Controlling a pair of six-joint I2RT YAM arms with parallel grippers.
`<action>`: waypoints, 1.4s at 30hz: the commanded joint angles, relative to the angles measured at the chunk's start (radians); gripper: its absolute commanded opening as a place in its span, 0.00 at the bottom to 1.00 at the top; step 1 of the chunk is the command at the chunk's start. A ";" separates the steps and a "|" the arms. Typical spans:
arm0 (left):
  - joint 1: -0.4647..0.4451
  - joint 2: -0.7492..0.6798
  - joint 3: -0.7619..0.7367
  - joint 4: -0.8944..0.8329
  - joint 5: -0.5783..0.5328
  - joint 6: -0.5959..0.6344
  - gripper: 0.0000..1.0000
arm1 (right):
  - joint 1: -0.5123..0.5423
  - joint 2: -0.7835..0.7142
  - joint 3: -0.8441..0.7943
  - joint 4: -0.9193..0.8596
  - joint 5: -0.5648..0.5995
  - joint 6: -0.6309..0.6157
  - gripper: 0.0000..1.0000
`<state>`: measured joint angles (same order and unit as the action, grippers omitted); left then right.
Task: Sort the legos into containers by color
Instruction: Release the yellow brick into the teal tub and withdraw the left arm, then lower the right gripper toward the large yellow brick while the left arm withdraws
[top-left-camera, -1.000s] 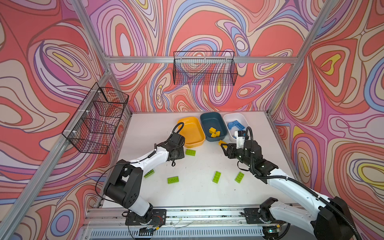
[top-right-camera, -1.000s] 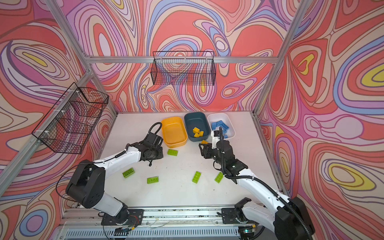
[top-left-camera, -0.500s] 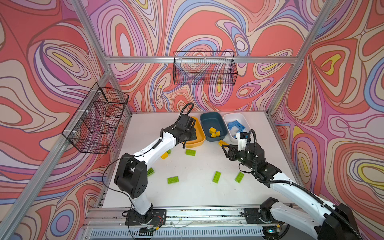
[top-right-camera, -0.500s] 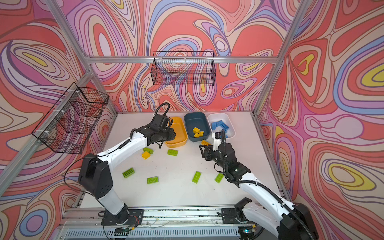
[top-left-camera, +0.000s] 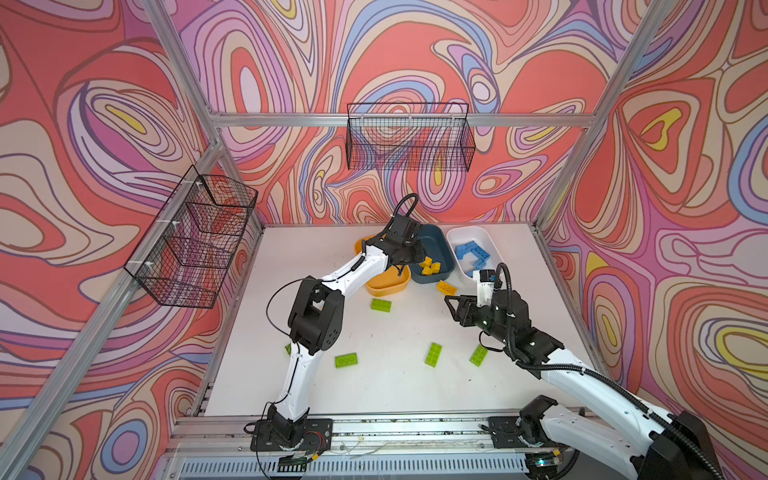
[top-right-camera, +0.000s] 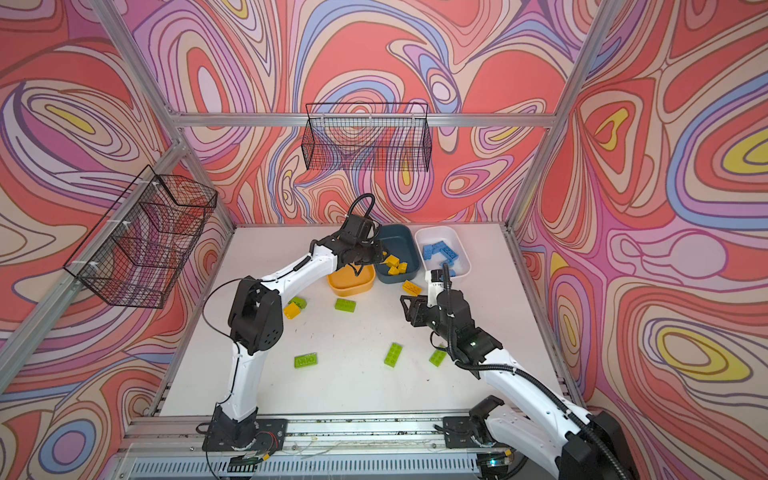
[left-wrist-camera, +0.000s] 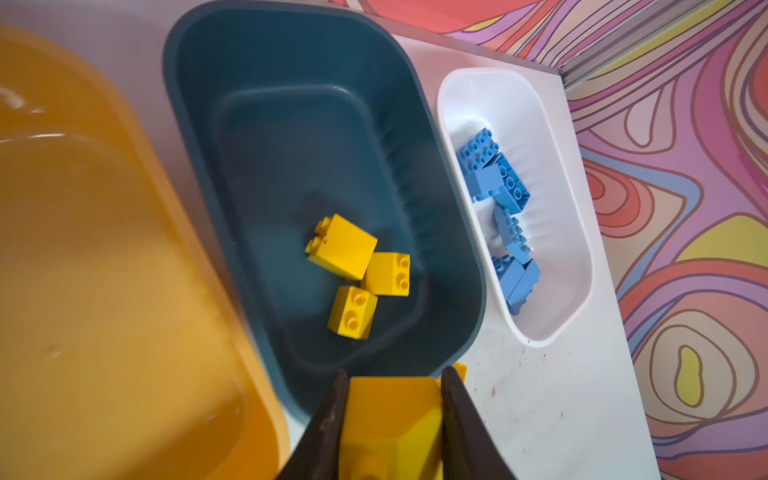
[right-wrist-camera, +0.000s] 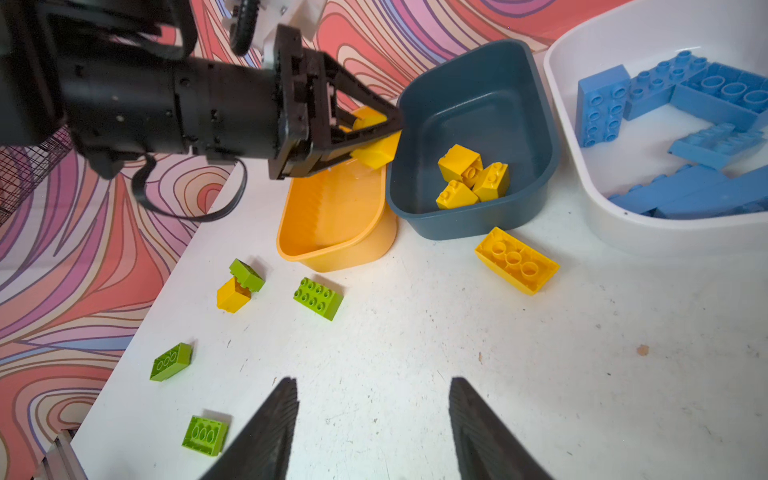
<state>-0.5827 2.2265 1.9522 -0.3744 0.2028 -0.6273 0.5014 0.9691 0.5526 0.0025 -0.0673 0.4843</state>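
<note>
Nearest the front edge of the tabletop lies a scatter of green bricks, spread from the left arm's base side across to just beside the right forearm. A little farther in, the right gripper hangs over bare tabletop with its jaws apart and nothing between them. An upside-down yellow brick lies ahead of it, well clear of the fingertips and just in front of the dark blue bin. Toward the left edge a small yellow brick touches a small green brick, and a larger green brick sits studs up just before the yellow bin. Along the back edge the yellow bin, the dark blue bin and the white bin stand side by side. There the left gripper is clamped on a yellow brick, which fills the gap between its jaws and hangs above the dark blue bin's rim on the side next to the yellow bin. Beyond the held piece and apart from it, three yellow bricks lie clustered on that bin's floor. Blue bricks are heaped in the white bin.
</note>
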 joint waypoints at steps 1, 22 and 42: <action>-0.002 0.080 0.095 0.048 0.057 -0.048 0.26 | 0.006 -0.004 -0.012 -0.022 0.001 0.002 0.61; -0.003 0.224 0.313 0.005 0.063 -0.045 0.57 | 0.006 0.038 -0.004 -0.032 0.017 -0.005 0.62; -0.003 -0.540 -0.376 0.066 -0.069 0.071 0.65 | -0.023 0.188 0.028 0.152 0.095 0.035 0.77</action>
<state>-0.5827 1.7935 1.6661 -0.3088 0.1738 -0.5880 0.4847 1.1309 0.5636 0.0982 0.0010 0.5117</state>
